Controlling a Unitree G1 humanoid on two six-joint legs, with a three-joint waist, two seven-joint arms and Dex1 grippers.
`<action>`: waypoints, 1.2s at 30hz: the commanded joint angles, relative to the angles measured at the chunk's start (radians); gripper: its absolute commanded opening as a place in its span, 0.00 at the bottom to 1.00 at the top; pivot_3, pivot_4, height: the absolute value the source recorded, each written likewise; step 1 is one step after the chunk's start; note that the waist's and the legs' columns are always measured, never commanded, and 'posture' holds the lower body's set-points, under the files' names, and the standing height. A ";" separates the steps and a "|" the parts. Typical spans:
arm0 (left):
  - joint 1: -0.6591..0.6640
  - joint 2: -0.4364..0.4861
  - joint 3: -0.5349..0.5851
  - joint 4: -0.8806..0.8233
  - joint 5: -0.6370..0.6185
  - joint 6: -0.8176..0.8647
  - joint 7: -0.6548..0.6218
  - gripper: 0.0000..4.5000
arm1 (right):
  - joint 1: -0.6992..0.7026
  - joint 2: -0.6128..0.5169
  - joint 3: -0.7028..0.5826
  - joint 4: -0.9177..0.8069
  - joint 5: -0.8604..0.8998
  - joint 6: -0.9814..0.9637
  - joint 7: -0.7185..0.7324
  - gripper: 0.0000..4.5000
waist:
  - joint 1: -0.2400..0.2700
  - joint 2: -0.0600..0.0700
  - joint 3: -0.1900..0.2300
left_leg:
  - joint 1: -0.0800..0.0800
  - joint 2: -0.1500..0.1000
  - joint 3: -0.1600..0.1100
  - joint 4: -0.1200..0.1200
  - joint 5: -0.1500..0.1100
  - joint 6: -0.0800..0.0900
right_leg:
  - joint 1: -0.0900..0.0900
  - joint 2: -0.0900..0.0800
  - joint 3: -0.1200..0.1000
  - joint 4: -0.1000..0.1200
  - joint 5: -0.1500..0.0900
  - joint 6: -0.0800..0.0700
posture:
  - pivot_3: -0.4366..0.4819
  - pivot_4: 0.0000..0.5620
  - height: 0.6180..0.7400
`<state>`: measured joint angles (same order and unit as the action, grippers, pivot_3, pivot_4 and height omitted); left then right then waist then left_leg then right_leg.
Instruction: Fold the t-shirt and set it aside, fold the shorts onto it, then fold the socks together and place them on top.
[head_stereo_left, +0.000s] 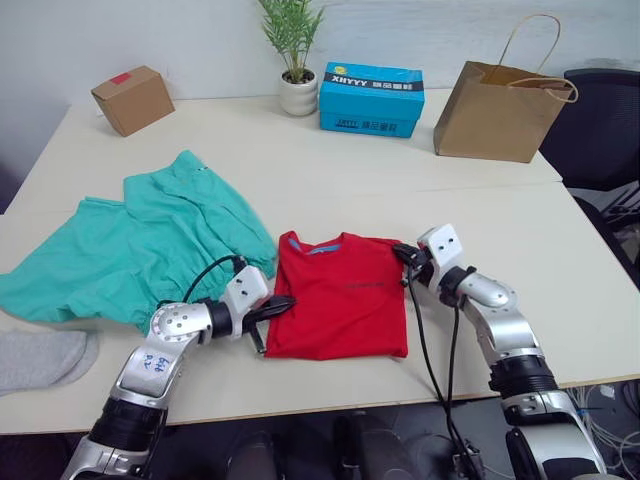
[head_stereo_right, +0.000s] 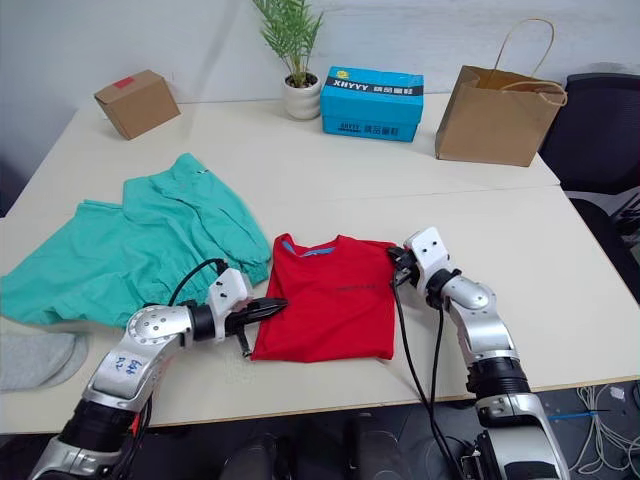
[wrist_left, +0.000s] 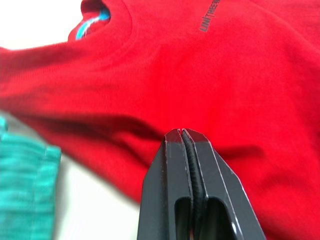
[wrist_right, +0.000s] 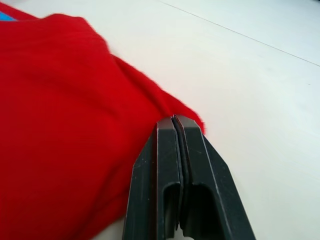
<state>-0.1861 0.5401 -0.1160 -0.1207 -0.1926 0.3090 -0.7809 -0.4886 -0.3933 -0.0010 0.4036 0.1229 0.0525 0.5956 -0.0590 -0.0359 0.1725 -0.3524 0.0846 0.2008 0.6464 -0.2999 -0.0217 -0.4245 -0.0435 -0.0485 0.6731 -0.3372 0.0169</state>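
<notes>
Pale worktop (head_stereo_left: 560, 260) against a white wall. Along the far edge I see a cardboard box (head_stereo_left: 132, 99), a potted plant (head_stereo_left: 294, 55), a blue carton (head_stereo_left: 371, 98) and a brown paper bag (head_stereo_left: 498, 105). The red t-shirt (head_stereo_left: 340, 295) lies folded into a rectangle near the front middle, neckline away from me. My left end effector (head_stereo_left: 268, 309) sits at its left edge, fingers pressed together; whether cloth is pinched I cannot tell. My right end effector (head_stereo_left: 403, 256) rests at the shirt's far right corner, fingers also closed. The teal shorts (head_stereo_left: 140, 240) lie spread out to the left, just beside the shirt. Grey socks (head_stereo_left: 40, 358) lie at the front left edge.
</notes>
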 joint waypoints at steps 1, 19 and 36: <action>0.047 0.018 0.001 0.013 -0.008 0.008 -0.028 0.01 | -0.008 -0.022 -0.047 0.012 0.026 -0.052 0.017 0.00 | 0.001 0.000 0.000 | 0.000 0.000 0.000 0.000 0.000 0.000 | 0.000 0.000 0.000 0.000 0.000 0.000 | 0.48 0.27 1.00; -0.198 -0.154 -0.026 0.210 0.010 -0.047 0.067 0.01 | 0.098 0.087 0.128 -0.193 0.016 0.004 0.068 0.00 | 0.003 0.002 0.002 | -0.004 0.000 0.000 0.001 0.000 0.000 | -0.003 0.001 0.000 0.000 0.000 0.001 | 0.48 0.27 1.00; -0.140 -0.170 0.023 0.122 -0.009 -0.069 0.116 0.01 | -0.031 -0.015 -0.098 -0.017 0.159 -0.083 0.087 0.00 | 0.005 0.001 0.001 | -0.003 0.000 0.000 0.000 0.001 0.001 | -0.002 0.000 0.000 0.000 0.001 0.000 | 0.48 0.27 1.00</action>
<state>-0.3318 0.3702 -0.1059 0.0392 -0.1794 0.2722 -0.6437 -0.5307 -0.3883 -0.0848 0.5073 0.2182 -0.0247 0.6003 -0.0541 -0.0348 0.1736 -0.3554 0.0842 0.2008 0.6462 -0.2991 -0.0211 -0.4268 -0.0435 -0.0488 0.6728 -0.3365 0.0172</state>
